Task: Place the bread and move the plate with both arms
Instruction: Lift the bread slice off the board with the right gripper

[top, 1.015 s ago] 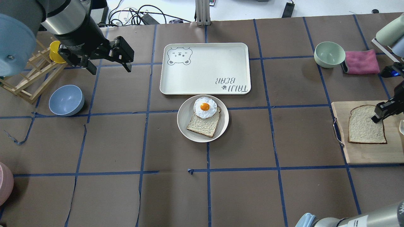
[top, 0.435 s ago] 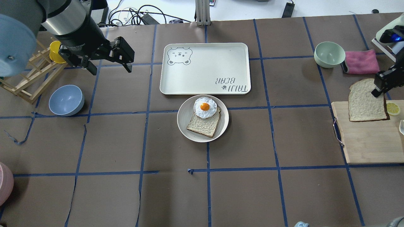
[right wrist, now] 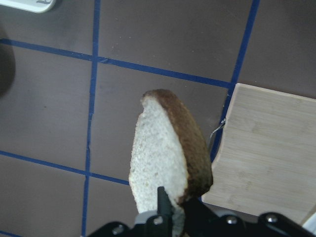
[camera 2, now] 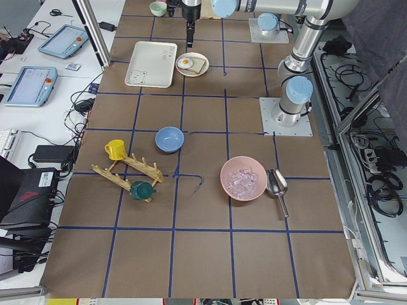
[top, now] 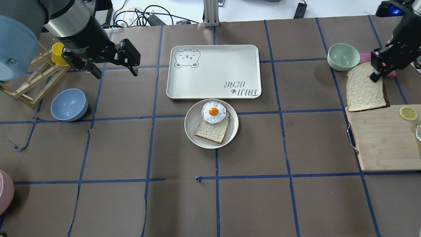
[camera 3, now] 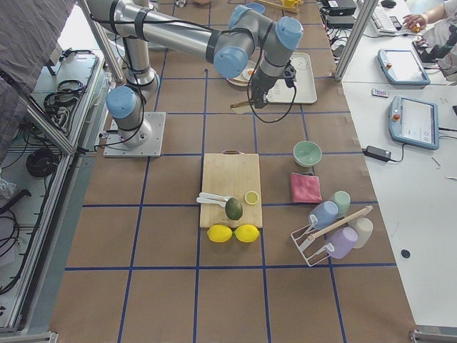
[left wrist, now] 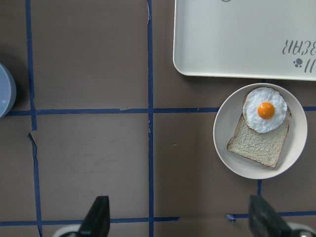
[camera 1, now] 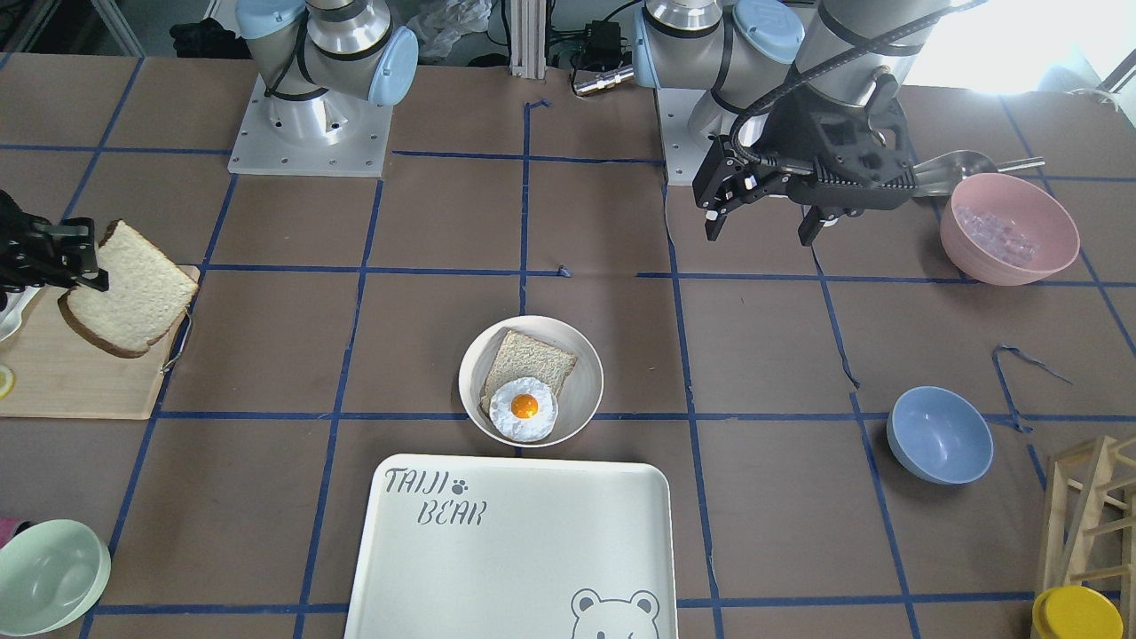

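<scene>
The bread, a thick white slice with a dark crust, hangs in my right gripper, which is shut on its edge. It is held in the air just past the cutting board's left edge, as the front view and the right wrist view also show. The plate sits at the table's middle and holds a thinner tan slice topped with a fried egg. My left gripper is open and empty, above the table far to the left of the plate.
The "TAIJI BEAR" tray lies just behind the plate. A mint bowl is close to the held bread. The wooden cutting board carries a lemon slice. A blue bowl, a wooden rack and a pink bowl are on the left.
My right gripper has lifted the bread off the cutting board and carried it up and toward the table's middle. The left arm has not moved.
</scene>
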Tool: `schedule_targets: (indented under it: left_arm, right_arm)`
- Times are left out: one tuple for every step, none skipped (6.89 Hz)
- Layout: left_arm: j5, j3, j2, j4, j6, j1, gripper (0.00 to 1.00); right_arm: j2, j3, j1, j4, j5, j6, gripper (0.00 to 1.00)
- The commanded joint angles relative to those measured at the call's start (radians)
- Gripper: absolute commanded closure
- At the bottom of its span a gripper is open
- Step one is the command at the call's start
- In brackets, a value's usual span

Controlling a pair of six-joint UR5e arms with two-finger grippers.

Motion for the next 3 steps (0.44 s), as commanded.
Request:
schedule_targets:
  left_arm:
    - [0.0,-0.001,0.001,0.0,0.0,-0.001,0.0]
    - [0.002,-0.003,0.002,0.0,0.0,-0.001,0.0]
    - [0.002,-0.003,0.001,0.0,0.0,-0.001,0.0]
  right_arm:
    - [0.033,-0.001,0.209,-0.002,0.141,0.291,1.0]
    - [0.067,0.002,0.311,-0.041,0.225,0.422,1.0]
    - [0.093,0.037,0.388,-0.144,0.326,0.531,1.0]
